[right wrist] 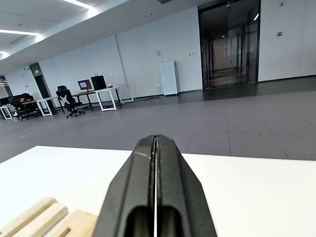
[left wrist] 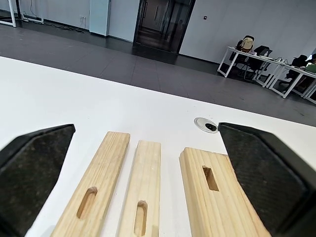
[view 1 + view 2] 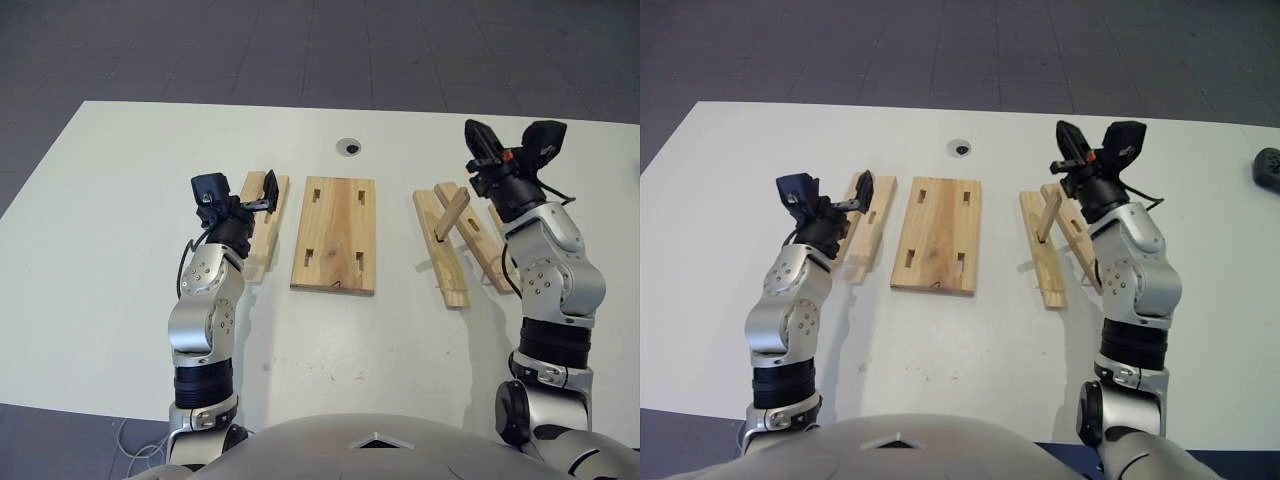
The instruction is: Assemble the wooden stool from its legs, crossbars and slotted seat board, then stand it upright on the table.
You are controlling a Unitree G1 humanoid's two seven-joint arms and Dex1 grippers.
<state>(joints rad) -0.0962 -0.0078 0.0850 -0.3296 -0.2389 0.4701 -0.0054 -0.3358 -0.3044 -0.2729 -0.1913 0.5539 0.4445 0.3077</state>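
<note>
**Stool parts lie loose; left gripper open, right gripper closed on nothing**

Your flat, pale rectangular wooden seat board [image 3: 335, 235] lies in the middle of the white table [image 3: 120, 200] with its four slots facing up. Just beside it on the robot's left, two long pale wooden slotted bars [image 3: 268, 235] lie side by side with a narrow gap between them. On the robot's right, near the board but apart from it, two more long pale wooden bars [image 3: 452, 275] lie on the table. A short pale wooden crossbar [image 3: 452, 214] leans up at a tilt from the one nearer the board. You cannot tell whether its lower end sits in a slot.

Your left gripper [image 3: 240, 195] hangs low over the far end of the slotted bars. Its black fingers [image 2: 34, 173] are spread wide and grasp nothing. In the left wrist view the two bars and the board's near edge lie in the gap between them. No fingertip touches the wood.

Your right gripper [image 3: 480, 140] is raised beyond the far end of the right-hand bars, with its fingers pressed flat together and nothing held.

A small round grey cable port [image 3: 349, 147] sits in the tabletop beyond the board. A small dark object [image 3: 1268, 165] lies at the table's right edge.
</note>
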